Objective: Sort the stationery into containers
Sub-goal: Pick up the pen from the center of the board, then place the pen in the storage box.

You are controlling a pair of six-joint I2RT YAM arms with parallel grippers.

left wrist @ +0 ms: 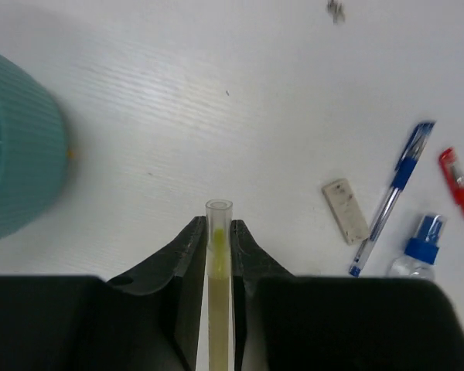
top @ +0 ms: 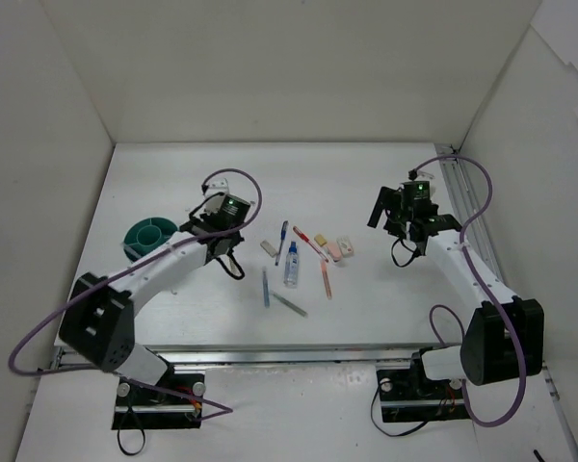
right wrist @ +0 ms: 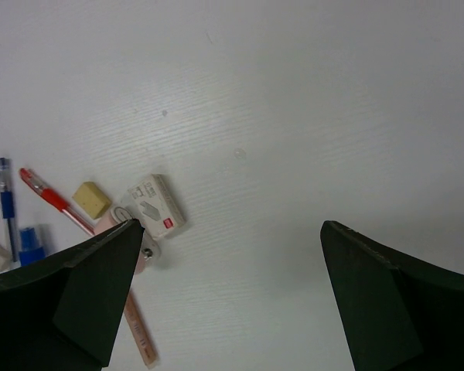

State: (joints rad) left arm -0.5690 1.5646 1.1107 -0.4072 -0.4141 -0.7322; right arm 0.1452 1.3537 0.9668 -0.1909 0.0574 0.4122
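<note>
Nearest the bases, a grey pen and a blue pencil lay loose on the table; beyond them lay a blue-capped bottle, a pink pen, a blue pen, a red pen, a flat tan eraser and a labelled white eraser, all unsorted. The left gripper was clenched on a yellow pen, held above the table near the teal container; nothing stood between them; no item could be made out inside the container. The right gripper hung wide and empty high above bare table, to the right of the white eraser. Judgement: sorting barely begun; one item in hand, the rest outstanding.
</note>
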